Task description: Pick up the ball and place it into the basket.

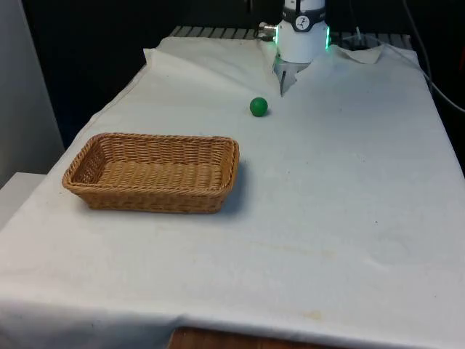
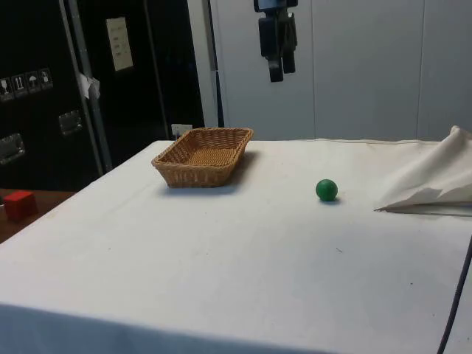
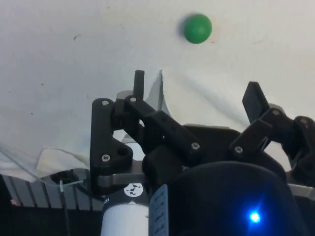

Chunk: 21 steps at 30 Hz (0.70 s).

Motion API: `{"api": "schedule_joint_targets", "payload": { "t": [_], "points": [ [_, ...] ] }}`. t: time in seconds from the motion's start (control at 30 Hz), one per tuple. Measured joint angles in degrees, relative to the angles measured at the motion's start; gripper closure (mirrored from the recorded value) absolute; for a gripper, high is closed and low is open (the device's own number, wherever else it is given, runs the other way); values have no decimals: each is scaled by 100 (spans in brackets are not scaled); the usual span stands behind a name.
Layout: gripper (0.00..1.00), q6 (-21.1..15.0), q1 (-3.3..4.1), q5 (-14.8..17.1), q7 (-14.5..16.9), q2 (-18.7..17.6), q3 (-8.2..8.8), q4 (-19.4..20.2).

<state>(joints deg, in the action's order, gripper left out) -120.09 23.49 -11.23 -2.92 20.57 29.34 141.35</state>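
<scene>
A small green ball [image 1: 259, 107] lies on the white cloth toward the table's far end; it also shows in the side view [image 2: 327, 189] and the wrist view [image 3: 198, 28]. The woven wicker basket [image 1: 218, 185] stands empty at the front view's left, and in the side view the basket [image 2: 203, 173] sits well apart from the ball. My gripper [image 2: 281, 72] hangs high above the table, well over both. In the wrist view the gripper [image 3: 197, 91] is open, its fingers [image 3: 139, 81] spread wide with nothing between them.
The cloth bunches into raised folds [image 2: 431, 184] near the robot's end, close behind the ball. A cable [image 1: 436, 80] runs along the front view's right edge. A red block [image 2: 20, 204] sits off the table on a lower surface.
</scene>
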Motion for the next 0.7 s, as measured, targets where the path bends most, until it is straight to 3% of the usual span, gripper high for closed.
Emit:
{"api": "schedule_joint_targets", "payload": {
  "t": [0.43,0.7],
  "points": [
    [0,-69,-46,-63,-17,332,11,338],
    [0,-332,-86,-189,-29,504,97,676]
  ]
}}
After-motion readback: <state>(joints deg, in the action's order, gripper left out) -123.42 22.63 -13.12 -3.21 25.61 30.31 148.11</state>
